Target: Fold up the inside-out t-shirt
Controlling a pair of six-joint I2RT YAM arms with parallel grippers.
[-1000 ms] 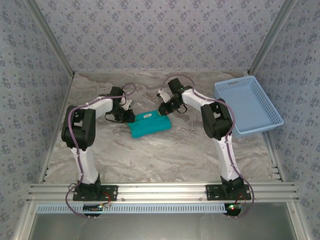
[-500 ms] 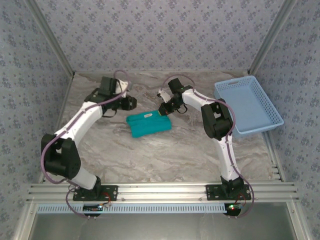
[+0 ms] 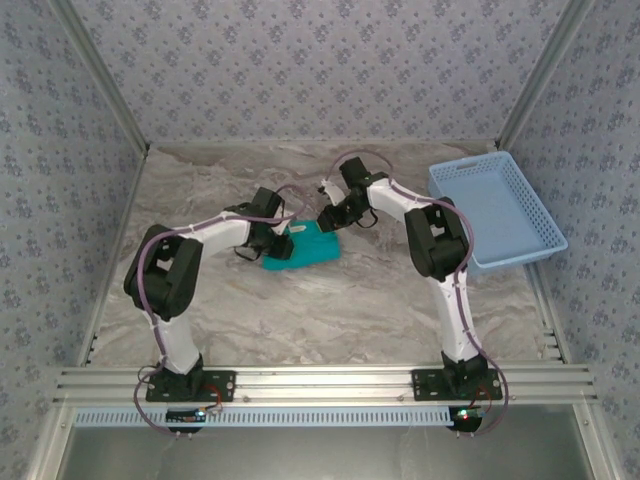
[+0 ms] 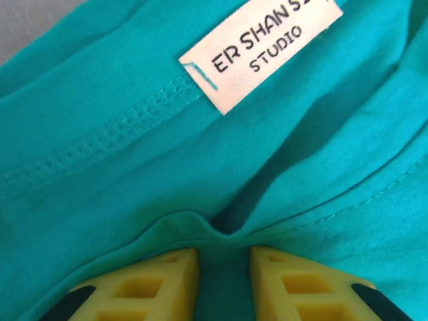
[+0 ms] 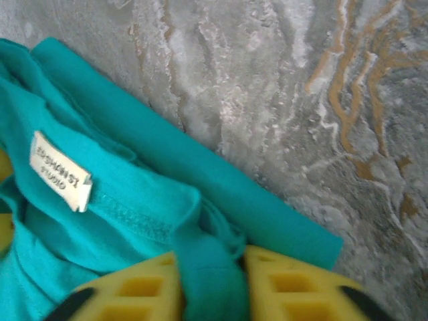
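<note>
Left wrist view: the left gripper (image 4: 224, 257) has its two yellow fingers (image 4: 154, 281) a little apart and pressed onto the shirt (image 4: 100, 187). A small bump of cloth sits at the gap. I cannot tell if the fingers pinch it. Just past them lies a white tag (image 4: 261, 50) that says STUDIO. The line above that word is cut off at the top edge.

The right gripper (image 5: 210, 261) is opening around a strip of the shirt that fills the space between its fingers.

From above, the teal shirt lies folded small on the table (image 3: 330, 310), toward the back, with a gripper at each end. The left gripper hides its left end. The table looks like grey marble with brown streaks. A blue basket (image 3: 500, 215) sits on the right, well apart from the shirt. Walls (image 3: 320, 70) with a small flower print stand on three sides. A metal rail (image 3: 320, 385) runs along the near edge.

I count two arms, one shirt, one tag and one basket.
</note>
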